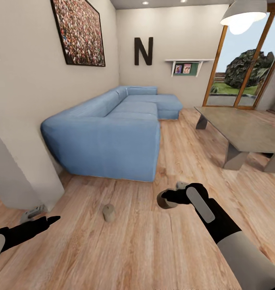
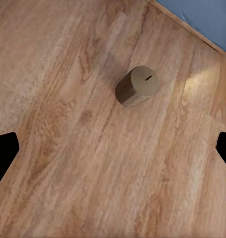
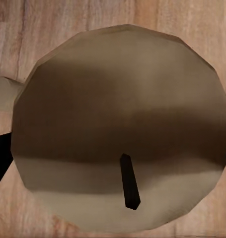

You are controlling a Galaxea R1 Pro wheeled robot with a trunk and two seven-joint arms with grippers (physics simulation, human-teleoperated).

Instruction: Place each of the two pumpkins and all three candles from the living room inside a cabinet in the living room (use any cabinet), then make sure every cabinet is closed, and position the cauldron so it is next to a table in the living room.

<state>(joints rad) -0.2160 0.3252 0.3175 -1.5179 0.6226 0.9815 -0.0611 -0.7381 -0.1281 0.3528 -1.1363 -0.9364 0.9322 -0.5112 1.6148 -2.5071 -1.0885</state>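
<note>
While the blue sectional sofa (image 1: pixel 113 129) fills the room from nine to twelve o'clock and the grey-topped coffee table (image 1: pixel 244 129) stands at two o'clock, the task looks to be in its early part: candles are on the wooden floor (image 1: pixel 125 249), and these pictures offer nothing to show that any pumpkin has been stored, a cabinet shut or the cauldron moved. Everything, as far as can be judged, remains to be done beyond this pick-up.

At four o'clock in the head view the right gripper (image 1: pixel 166 199) is clenched on a candle (image 1: pixel 165 200), its black fingers closed against the tan cylinder. Seen from the right wrist, that candle (image 3: pixel 120 129) presents its round top face, the dark wick (image 3: pixel 129 181) lying across it, so its long axis runs roughly along the gripper's line of sight. A second pale shape (image 3: pixel 4 93) just beside it is probably another candle, though only an edge is visible.

One more candle (image 1: pixel 109 212) stands at six o'clock, apart from both grippers. From the left wrist it (image 2: pixel 137 86) appears upright, long axis vertical, wick slot on top.

At eight o'clock the left gripper (image 1: pixel 40 219) hangs released, fingers spread wide and holding nothing.
</note>
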